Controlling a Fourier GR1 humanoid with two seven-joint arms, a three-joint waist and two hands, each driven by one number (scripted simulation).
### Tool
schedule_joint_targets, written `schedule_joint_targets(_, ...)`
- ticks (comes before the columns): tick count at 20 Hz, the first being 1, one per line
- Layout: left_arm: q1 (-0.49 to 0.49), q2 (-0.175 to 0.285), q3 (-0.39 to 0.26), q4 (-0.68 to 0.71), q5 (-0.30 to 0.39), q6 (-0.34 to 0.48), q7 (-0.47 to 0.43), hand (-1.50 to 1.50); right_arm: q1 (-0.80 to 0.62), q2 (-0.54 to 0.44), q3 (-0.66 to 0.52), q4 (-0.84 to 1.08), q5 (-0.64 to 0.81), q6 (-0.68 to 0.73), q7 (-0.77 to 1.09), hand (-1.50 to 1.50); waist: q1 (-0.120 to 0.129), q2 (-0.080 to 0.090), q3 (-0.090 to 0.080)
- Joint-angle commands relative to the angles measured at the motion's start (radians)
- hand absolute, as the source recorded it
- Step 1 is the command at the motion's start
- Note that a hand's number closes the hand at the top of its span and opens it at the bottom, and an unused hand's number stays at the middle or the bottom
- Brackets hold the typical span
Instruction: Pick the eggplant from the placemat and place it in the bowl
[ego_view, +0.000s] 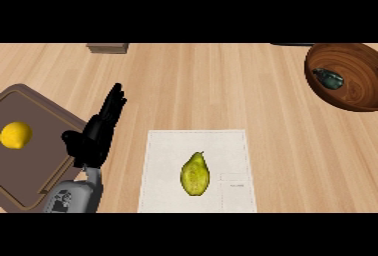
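Note:
A wooden bowl (354, 85) stands at the far right edge of the counter. Inside it lies a small dark green-grey vegetable (328, 78), which may be the eggplant. The pale placemat (166, 150) lies near the front centre, and a yellow-green pear-shaped fruit (195, 174) rests on it. My left hand (94, 137) stays open to the left of the placemat, fingers straight and pointing away, touching nothing. My right hand does not show in the view.
A brown cutting board (37, 165) lies at the left with a yellow lemon (15, 135) on it. A small tan box (108, 47) sits at the back edge. Bare wooden counter lies between the placemat and the bowl.

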Motion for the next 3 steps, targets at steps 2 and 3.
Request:
schedule_joint_targets(2, 0.046, -0.008, -0.006, 0.002, 0.0, -0.01, -0.04, 0.0, 0.054, -0.006, 0.001, -0.018, -0.011, 0.05, -0.039, -1.5, -0.002, -0.003, -0.001)
schedule_joint_targets(3, -0.054, 0.003, 0.026, 0.04, 0.014, -0.01, 0.004, 0.0, 0.091, -0.002, 0.01, -0.014, 0.0, 0.07, -0.087, -1.5, -0.004, 0.001, 0.0)
